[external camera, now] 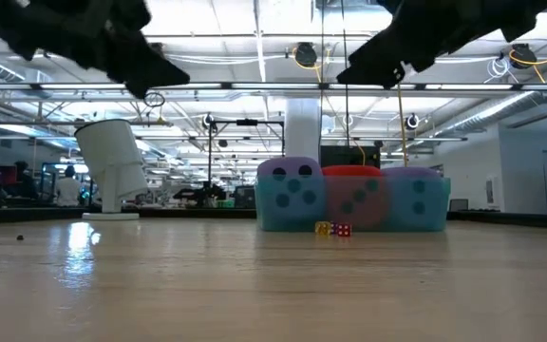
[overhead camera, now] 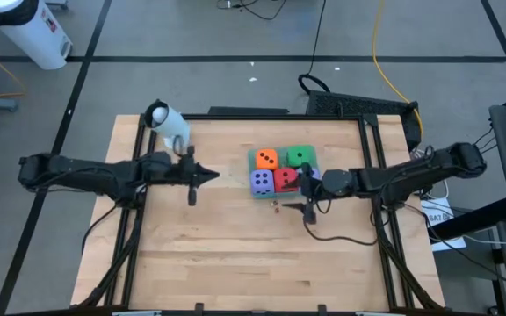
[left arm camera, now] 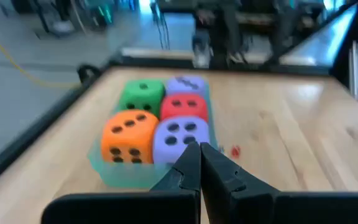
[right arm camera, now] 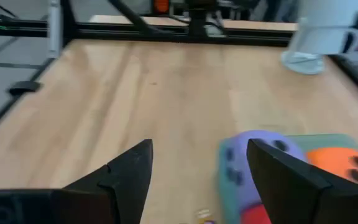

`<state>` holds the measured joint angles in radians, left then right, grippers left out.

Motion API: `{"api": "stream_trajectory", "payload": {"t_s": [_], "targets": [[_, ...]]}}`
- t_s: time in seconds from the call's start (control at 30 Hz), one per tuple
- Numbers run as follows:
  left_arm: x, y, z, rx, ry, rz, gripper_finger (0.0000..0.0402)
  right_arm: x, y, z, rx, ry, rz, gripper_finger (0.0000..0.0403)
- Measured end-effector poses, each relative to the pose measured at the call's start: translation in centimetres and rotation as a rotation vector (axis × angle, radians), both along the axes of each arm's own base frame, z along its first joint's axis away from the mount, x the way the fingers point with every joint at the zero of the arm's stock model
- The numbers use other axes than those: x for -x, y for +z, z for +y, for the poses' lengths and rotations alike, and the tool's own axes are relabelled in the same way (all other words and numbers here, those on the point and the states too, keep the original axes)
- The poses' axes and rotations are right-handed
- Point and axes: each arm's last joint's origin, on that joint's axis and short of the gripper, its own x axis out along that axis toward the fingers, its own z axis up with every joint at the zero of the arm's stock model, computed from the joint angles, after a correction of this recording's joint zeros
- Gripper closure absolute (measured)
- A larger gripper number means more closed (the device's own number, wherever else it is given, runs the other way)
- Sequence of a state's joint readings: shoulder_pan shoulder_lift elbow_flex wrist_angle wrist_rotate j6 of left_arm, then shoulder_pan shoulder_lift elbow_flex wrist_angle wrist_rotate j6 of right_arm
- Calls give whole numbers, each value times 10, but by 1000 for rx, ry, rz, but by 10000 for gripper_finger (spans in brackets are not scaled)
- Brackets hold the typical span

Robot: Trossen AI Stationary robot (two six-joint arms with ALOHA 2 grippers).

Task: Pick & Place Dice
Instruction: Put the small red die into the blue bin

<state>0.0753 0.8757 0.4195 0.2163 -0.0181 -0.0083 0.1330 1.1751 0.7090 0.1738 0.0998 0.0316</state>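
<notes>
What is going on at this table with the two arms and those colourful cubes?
Neither arm holds anything. Foam dice, orange, green, red and purple, sit packed in a teal tray. The right gripper hangs open beside the tray; the left gripper waits shut, away from it.

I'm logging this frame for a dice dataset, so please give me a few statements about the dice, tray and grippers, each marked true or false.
1. The orange die sits in the teal tray. True.
2. The left gripper has its jaws closed. True; the left wrist view shows them pressed together, holding nothing.
3. The right gripper is clamped on the red die. False; its jaws are open and empty, beside the tray.
4. The green die lies loose on the table. False; it is in the tray, next to the orange one.
5. A white cylinder stands near the table's far left corner. True.
</notes>
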Motion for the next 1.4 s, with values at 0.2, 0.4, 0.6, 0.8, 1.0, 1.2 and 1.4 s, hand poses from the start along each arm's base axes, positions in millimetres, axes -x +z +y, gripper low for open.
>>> {"api": "stream_trajectory", "payload": {"t_s": [0.2,0.4,0.6,0.8,1.0,1.2,1.4], "targets": [[24,-24,0,8,77,-68,397,4,-1,22,-104,40,19,154],[31,-25,0,-25,85,-68,393,12,-16,45,-145,-40,137,154],[31,-25,0,-28,84,-64,392,9,-41,61,-143,-176,214,154],[31,-24,0,-29,84,-78,392,1,-70,70,-149,-223,302,154],[31,-24,0,-28,84,-76,392,-12,-99,76,-63,-304,283,154],[31,-24,0,-15,85,-77,392,-25,-122,79,-13,-365,224,154],[31,-24,0,-14,84,-76,391,-29,-143,78,11,-445,215,160]]}}
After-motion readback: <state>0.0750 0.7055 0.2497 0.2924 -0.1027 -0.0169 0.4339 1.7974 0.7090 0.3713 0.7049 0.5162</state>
